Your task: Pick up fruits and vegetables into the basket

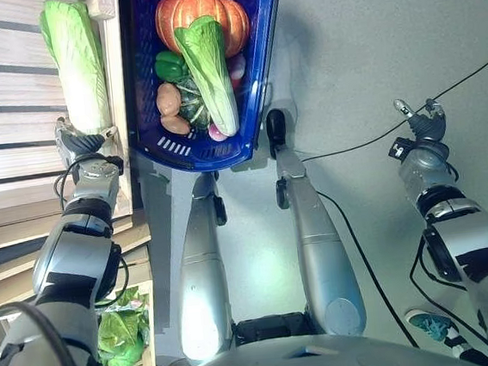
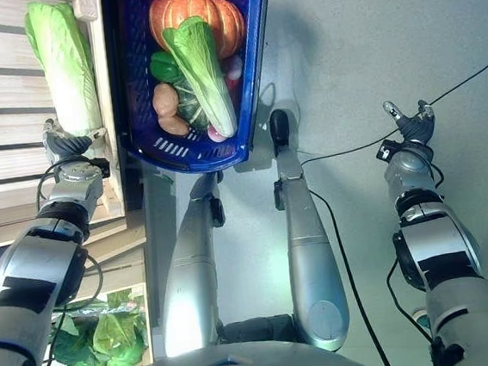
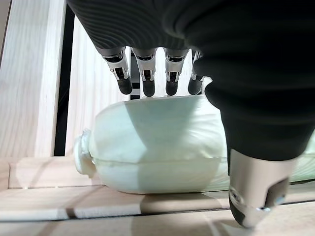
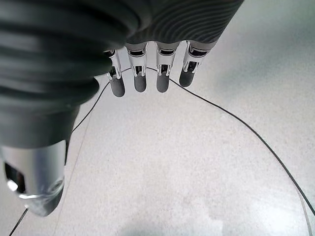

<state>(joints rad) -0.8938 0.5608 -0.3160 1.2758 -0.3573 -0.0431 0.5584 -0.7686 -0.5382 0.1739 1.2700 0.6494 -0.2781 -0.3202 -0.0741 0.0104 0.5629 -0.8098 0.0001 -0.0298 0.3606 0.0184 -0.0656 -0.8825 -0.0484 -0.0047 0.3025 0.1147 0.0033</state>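
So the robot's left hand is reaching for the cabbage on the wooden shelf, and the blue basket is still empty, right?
Not empty: the left eye view shows the blue basket already holding a pumpkin, a cabbage and other vegetables. The left hand is indeed at the cabbage on the wooden shelf.

A wooden post [image 1: 113, 66] stands between the shelf cabbage [image 1: 77, 65] and the full blue basket [image 1: 267, 42].

Bright even overhead light, soft shadows on floor [image 1: 369, 41], glare on basket [image 1: 257, 91] rim, wrist cams blurry up close
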